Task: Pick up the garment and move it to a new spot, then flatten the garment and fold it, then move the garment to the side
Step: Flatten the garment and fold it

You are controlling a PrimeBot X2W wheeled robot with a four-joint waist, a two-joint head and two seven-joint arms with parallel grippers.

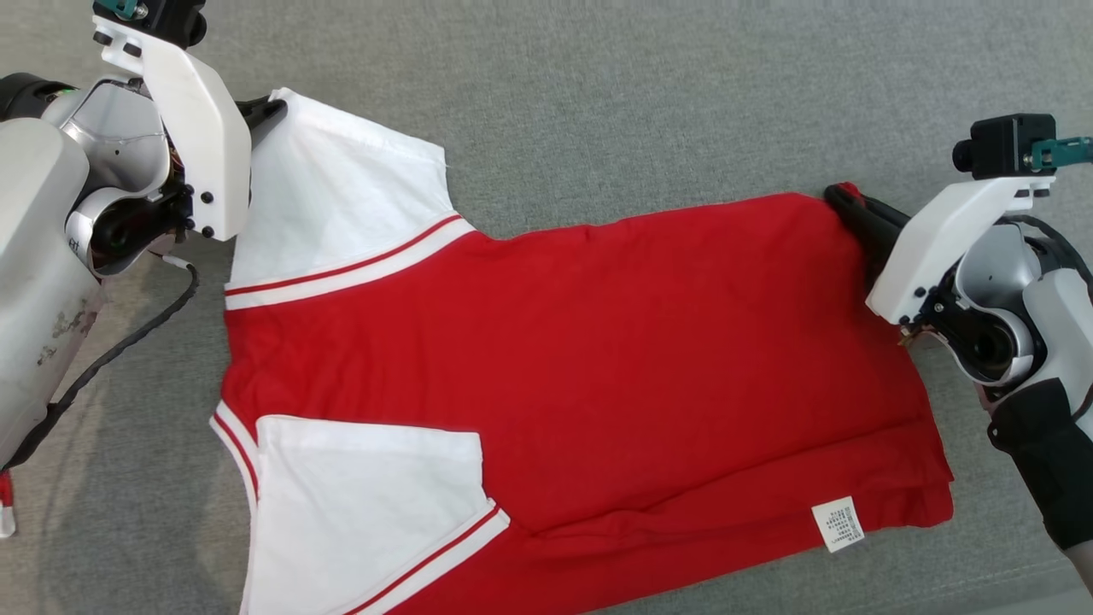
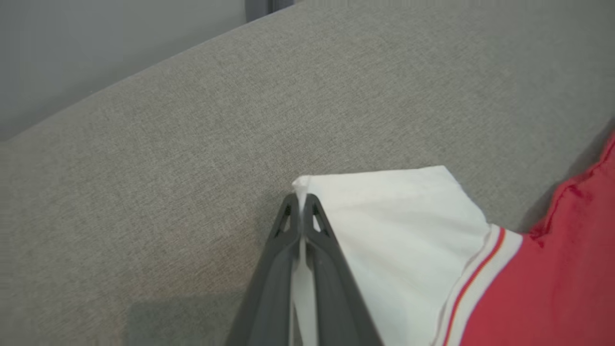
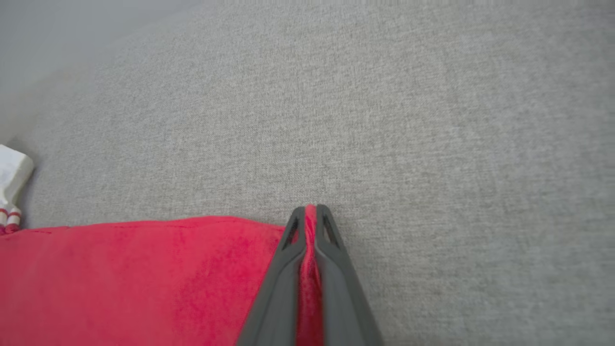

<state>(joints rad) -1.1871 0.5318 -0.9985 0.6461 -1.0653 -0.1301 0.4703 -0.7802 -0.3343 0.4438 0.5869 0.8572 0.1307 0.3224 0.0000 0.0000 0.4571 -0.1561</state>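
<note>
The garment (image 1: 581, 359) is a red T-shirt with white, red-striped sleeves, spread sideways on the grey surface, its hem to the right. My left gripper (image 1: 271, 109) is shut on the far corner of the upper white sleeve (image 2: 384, 221); white cloth shows pinched between its dark fingers (image 2: 283, 250). Over at the right, my right gripper (image 1: 841, 198) is shut on the far hem corner of the garment (image 3: 144, 274), with red cloth squeezed between its fingers (image 3: 331, 259). A white label (image 1: 838, 523) lies near the hem's near corner.
Grey woven fabric surface (image 1: 649, 102) stretches beyond the garment on the far side. Its far edge (image 2: 144, 72) shows in the left wrist view, a pale wall behind it. A black cable (image 1: 128, 342) trails below my left arm.
</note>
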